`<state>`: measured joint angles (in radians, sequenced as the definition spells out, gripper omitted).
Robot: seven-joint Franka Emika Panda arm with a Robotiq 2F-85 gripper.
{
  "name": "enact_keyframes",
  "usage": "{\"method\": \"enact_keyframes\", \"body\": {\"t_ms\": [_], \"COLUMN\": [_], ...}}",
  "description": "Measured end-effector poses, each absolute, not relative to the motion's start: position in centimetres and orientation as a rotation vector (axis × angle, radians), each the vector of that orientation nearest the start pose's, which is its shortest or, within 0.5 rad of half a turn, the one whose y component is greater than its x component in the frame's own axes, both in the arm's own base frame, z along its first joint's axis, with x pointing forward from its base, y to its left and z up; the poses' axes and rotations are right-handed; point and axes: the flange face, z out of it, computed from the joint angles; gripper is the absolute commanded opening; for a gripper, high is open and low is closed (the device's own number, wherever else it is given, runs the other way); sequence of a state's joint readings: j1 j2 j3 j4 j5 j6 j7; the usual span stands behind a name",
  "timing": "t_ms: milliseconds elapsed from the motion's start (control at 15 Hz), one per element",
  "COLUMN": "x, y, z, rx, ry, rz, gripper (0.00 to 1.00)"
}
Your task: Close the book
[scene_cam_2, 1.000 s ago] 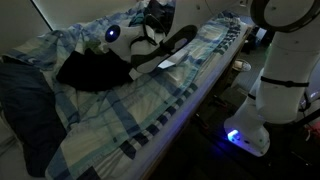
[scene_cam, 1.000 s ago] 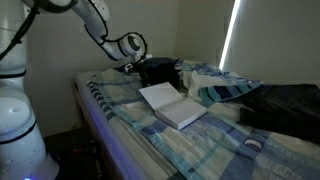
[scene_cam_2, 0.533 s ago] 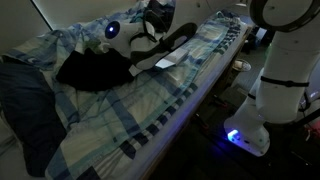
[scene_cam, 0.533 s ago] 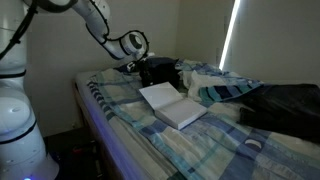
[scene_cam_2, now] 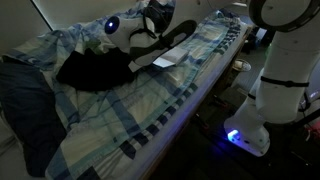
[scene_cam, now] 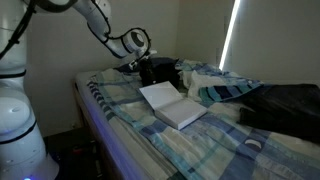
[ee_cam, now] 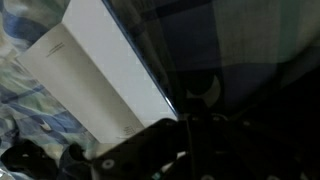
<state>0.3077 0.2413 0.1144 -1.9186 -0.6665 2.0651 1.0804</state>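
Observation:
The book point(scene_cam: 172, 104) lies open on the plaid bed with its white pages up. In an exterior view it shows partly hidden behind the arm. My gripper point(scene_cam: 146, 68) hangs at the book's far edge, low over the bedding, and it also shows in an exterior view point(scene_cam_2: 149, 44). In the wrist view a white page point(ee_cam: 95, 75) with a dark cover edge fills the upper left. The gripper point(ee_cam: 176, 150) is a dark mass at the bottom, and its fingers cannot be made out.
A bulky black bag point(scene_cam: 285, 105) lies on the bed beside the book and also shows in an exterior view point(scene_cam_2: 92, 70). Rumpled blue-and-white plaid bedding point(scene_cam: 225, 90) lies around it. The bed edge point(scene_cam_2: 215, 85) drops to the floor by the robot base point(scene_cam_2: 285, 90).
The wrist has shifted slightly, a little up and toward the book's far edge. The book has not moved.

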Motion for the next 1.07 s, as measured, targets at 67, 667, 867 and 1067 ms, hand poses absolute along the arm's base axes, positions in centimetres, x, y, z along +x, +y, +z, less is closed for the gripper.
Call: {"method": "enact_keyframes", "body": {"t_ms": [67, 667, 867, 1067], "x": [56.6, 57.1, 57.2, 57.4], "y": [21.4, 20.5, 20.1, 19.7], "z": [37.0, 37.8, 38.5, 39.0], "rx": [-3.507, -3.5, -3.499, -3.498], "ry": [0.561, 0.64, 0.664, 0.682], "rz": [-0.561, -0.575, -0.582, -0.586], "gripper": [0.0, 0.0, 0.0, 0.0]}}
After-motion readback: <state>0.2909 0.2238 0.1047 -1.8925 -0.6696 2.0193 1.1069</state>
